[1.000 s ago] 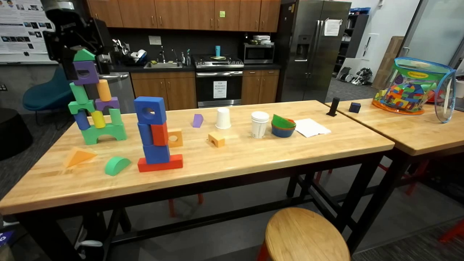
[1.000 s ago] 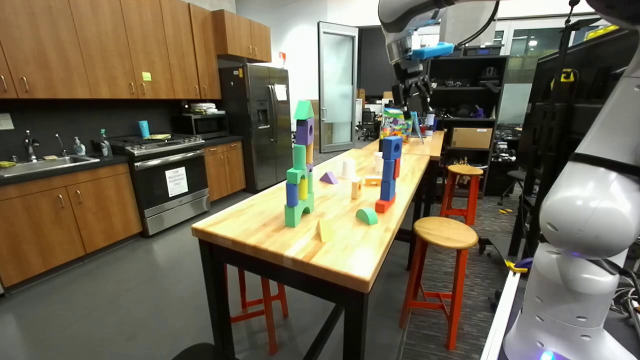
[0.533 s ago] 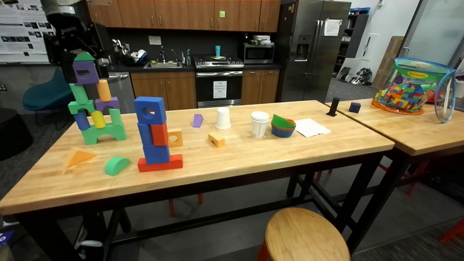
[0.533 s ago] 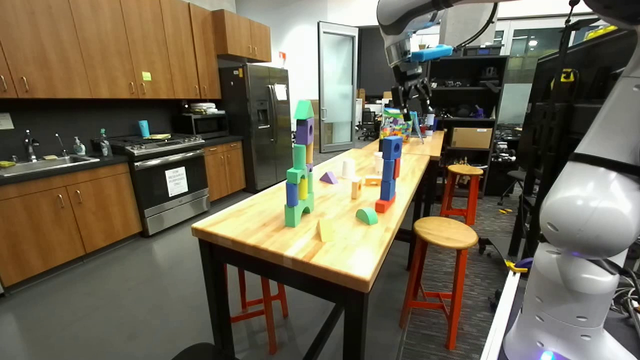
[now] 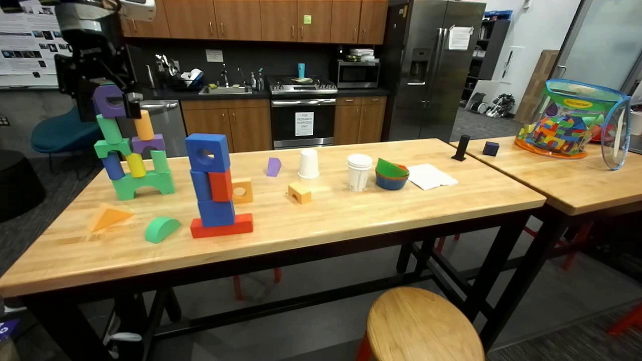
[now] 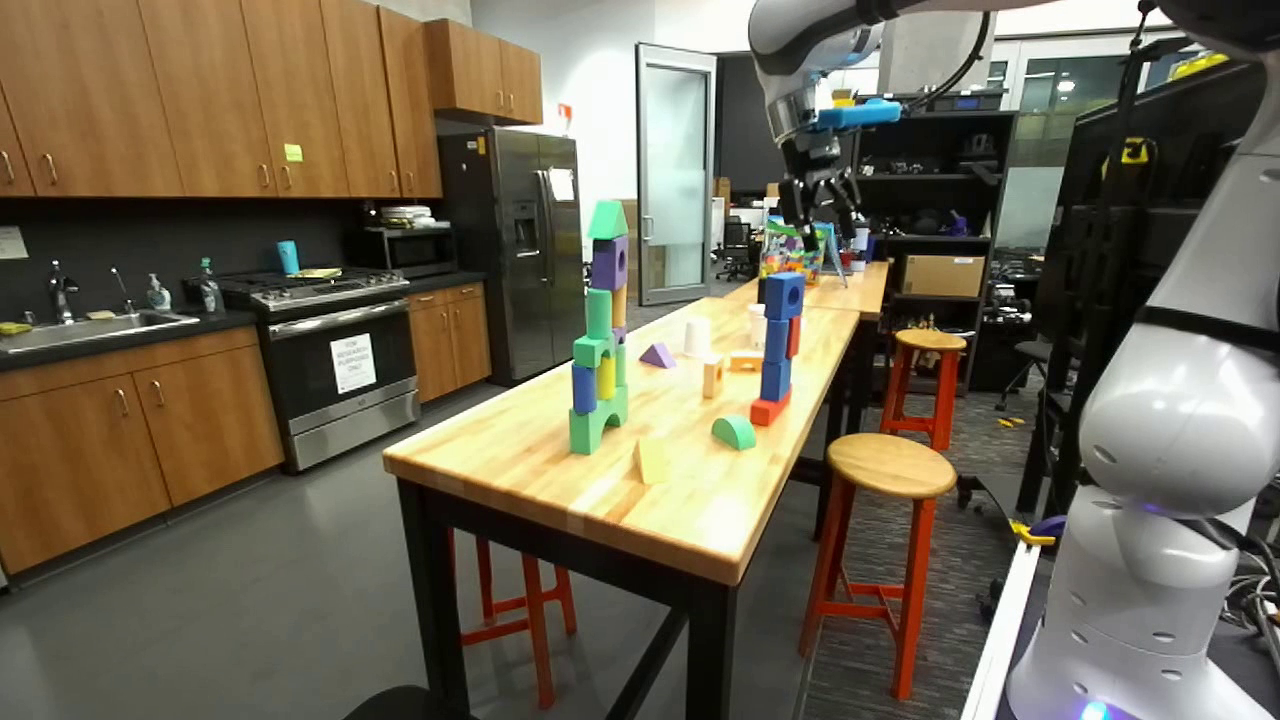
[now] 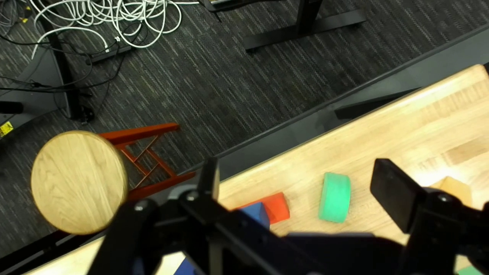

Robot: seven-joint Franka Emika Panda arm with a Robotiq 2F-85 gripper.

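Black fingers hang wide apart above the pale wooden surface. Below are a 5-block blue-and-red tower and, near it, a green half-round block.

One table bears two block towers, five loose blocks and one nest of bowls.

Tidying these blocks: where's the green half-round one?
In an exterior view, the green half-round block lies at left on the table, between the orange wedge and the long red block.

A blue cup, probably, tops the stove.
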